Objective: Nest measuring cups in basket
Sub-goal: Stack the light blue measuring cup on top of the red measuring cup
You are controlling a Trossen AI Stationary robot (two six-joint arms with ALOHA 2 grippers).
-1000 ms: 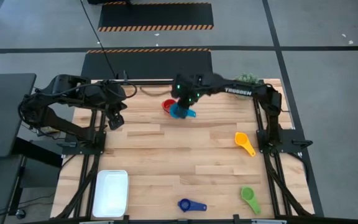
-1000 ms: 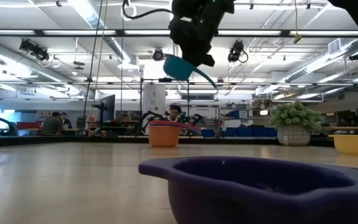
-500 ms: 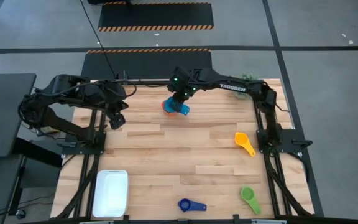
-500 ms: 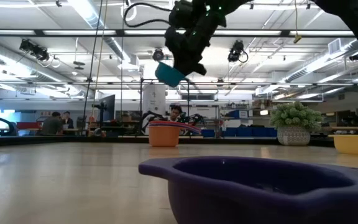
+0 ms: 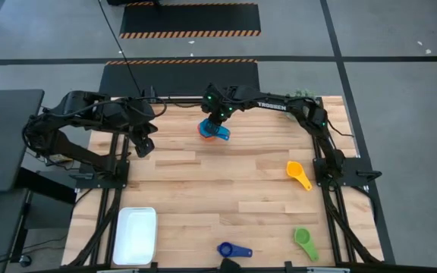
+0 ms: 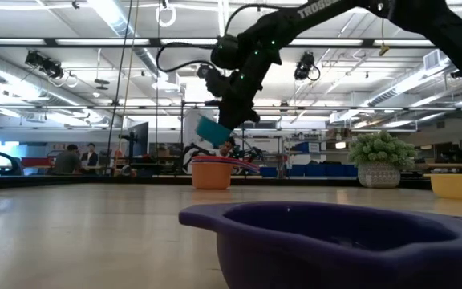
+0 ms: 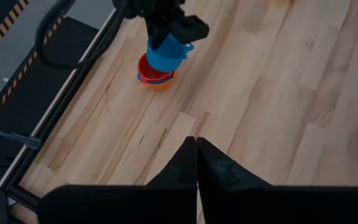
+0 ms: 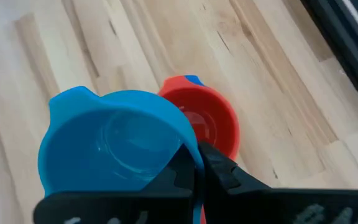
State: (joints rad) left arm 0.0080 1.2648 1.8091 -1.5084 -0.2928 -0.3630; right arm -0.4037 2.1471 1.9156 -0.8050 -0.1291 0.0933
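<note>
**Blue cup hanging over the red one**

The basket (image 5: 135,234) is sitting empty at the table's near left corner. The right gripper (image 5: 218,123) is pinching the blue cup (image 5: 219,133) by its rim, just above the red cup (image 8: 205,121), seemingly to nest them. The left gripper (image 5: 145,147) is waiting clenched, empty.

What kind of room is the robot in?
Probably a big robot lab or workshop. Long ceiling lights hang over a wide open hall, people sit at desks far behind the wooden table, and striped hazard tape marks the grey floor.
</note>
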